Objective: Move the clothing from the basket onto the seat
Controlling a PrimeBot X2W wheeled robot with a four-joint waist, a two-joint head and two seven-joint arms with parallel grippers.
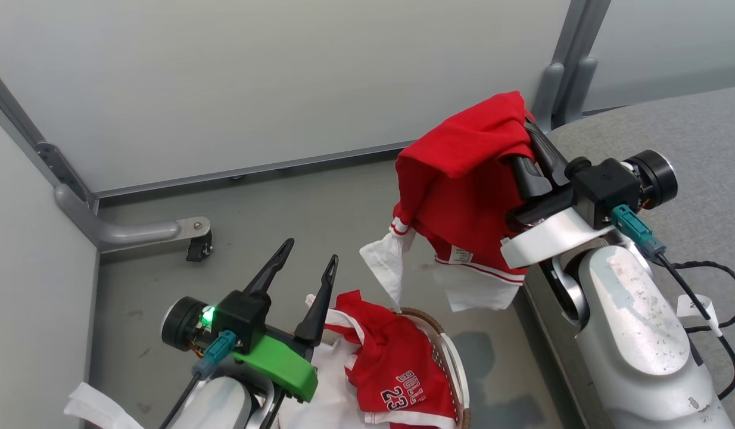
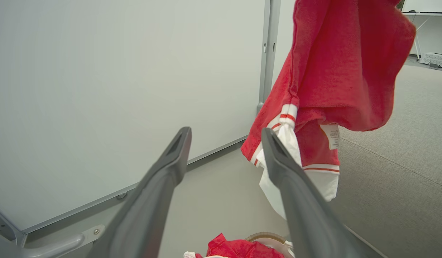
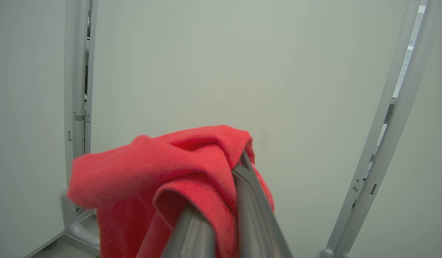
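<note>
A red garment with white trim (image 1: 463, 190) hangs in the air from my right gripper (image 1: 522, 128), which is shut on its top fold; it drapes over the fingers (image 3: 249, 200) and dangles beside the grey seat (image 1: 695, 137). The same garment (image 2: 335, 71) hangs at the upper right of the left wrist view. The second red garment, printed "BULLS 23" (image 1: 397, 369), lies in the white basket with the brown rim (image 1: 448, 351) at the bottom centre. My left gripper (image 1: 308, 253) stands open above the basket's left side, holding nothing.
White partition walls (image 1: 272, 77) on grey metal frames close the back and left. A caster foot (image 1: 198, 244) sits on the grey floor at left. White liner cloth (image 1: 326, 381) spills from the basket. A black cable (image 1: 713, 298) loops on the seat by my right arm.
</note>
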